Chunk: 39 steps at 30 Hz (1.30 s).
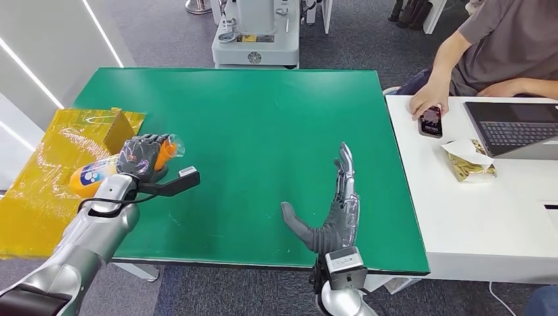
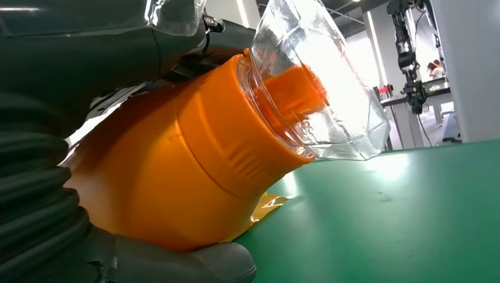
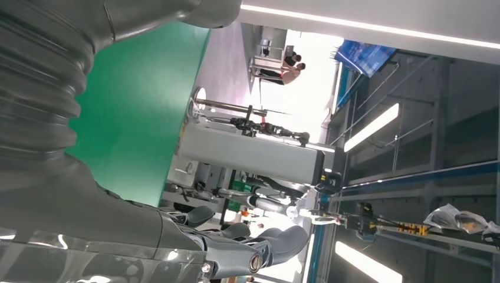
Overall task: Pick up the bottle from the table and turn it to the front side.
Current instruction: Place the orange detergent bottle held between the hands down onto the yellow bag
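- Though half-hidden from head cam, left hand (image 1: 146,157) grips orange bottle (image 1: 99,170) near green table's (image 1: 263,118) left edge.
- L wrist cam: clear cap (image 2: 324,82) visible.
- Right hand (image 1: 332,217) flat, fingers apart, holding nothing.

Even, bright indoor light fell from above in the head view, and the green matte surface (image 1: 263,131) showed only soft, faint shadows. The crinkled yellow plastic sheet (image 1: 39,191) carried small glints. In the left wrist view the clear plastic cap (image 2: 318,88) of the orange bottle (image 2: 177,177) flared white with glare, and the background was blown out. Ceiling light strips (image 3: 371,127) burned bright in the right wrist view, near parts blurred.
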Available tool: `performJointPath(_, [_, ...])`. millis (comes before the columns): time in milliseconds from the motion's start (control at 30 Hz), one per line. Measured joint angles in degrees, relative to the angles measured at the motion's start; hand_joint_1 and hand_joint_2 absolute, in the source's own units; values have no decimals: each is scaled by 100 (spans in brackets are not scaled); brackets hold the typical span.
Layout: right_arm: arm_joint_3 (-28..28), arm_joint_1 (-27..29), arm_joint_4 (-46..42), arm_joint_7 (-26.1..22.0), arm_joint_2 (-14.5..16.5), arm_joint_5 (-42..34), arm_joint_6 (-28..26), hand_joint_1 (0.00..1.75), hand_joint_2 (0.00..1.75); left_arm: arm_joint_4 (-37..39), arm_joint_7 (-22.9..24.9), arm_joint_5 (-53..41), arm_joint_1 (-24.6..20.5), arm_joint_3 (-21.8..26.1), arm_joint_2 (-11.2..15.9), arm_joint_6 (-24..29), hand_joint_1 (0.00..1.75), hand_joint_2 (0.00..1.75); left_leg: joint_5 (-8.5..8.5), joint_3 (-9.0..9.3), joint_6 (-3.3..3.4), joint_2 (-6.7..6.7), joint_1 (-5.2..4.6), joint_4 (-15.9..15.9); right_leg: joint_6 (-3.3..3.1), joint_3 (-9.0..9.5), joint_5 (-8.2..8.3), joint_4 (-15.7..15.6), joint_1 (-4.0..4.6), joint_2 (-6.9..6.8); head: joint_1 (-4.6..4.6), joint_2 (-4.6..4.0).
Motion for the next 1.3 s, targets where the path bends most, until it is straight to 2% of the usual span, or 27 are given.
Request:
performJointPath(200, [29,-17,-1,0,0,-10,0,0,175,170,13,-181,0,-55,31,101,175,175,0,-1,0,0,0,0,0,1,0,0,0,0,0,0])
performJointPath(467, [74,-15,12,0,0,-106,0,0,175,482,51,-447,21,-96,193,723,175,175,0,-2,0,-1,1,-3,0,0,-1,1,1,-1,1,0])
performJointPath(700, [198,-92,111,1,0,-266,1,0,175,657,327,-579,105,-98,388,726,175,175,0,-4,-1,-2,1,-4,-1,-4,-1,1,1,-2,0,0])
performJointPath(967, [237,-118,198,1,0,-305,2,0,175,733,484,-604,133,-98,431,670,171,175,0,-6,-1,-3,0,-4,-2,-4,-1,1,0,-3,1,0])
performJointPath(1000, [245,-122,202,1,0,-312,2,0,175,737,506,-604,136,-98,435,648,136,175,0,-6,-1,-3,0,-4,-2,-4,-1,1,0,-3,1,0])
performJointPath(1100, [291,-153,204,0,0,-365,2,0,175,754,573,-618,153,-98,446,573,8,175,0,-6,-1,-2,0,-4,-2,-4,-1,1,0,-2,0,0])
performJointPath(1133, [311,-173,208,1,0,-398,2,0,175,761,614,-634,162,-98,447,550,0,175,0,-6,-1,-2,1,-4,-2,-4,-1,1,0,-2,1,0])
performJointPath(1300, [436,-308,264,10,0,-543,2,0,175,783,872,-693,210,-98,433,457,0,175,0,-5,-1,-2,1,-4,-2,-5,-1,1,0,-2,1,0])
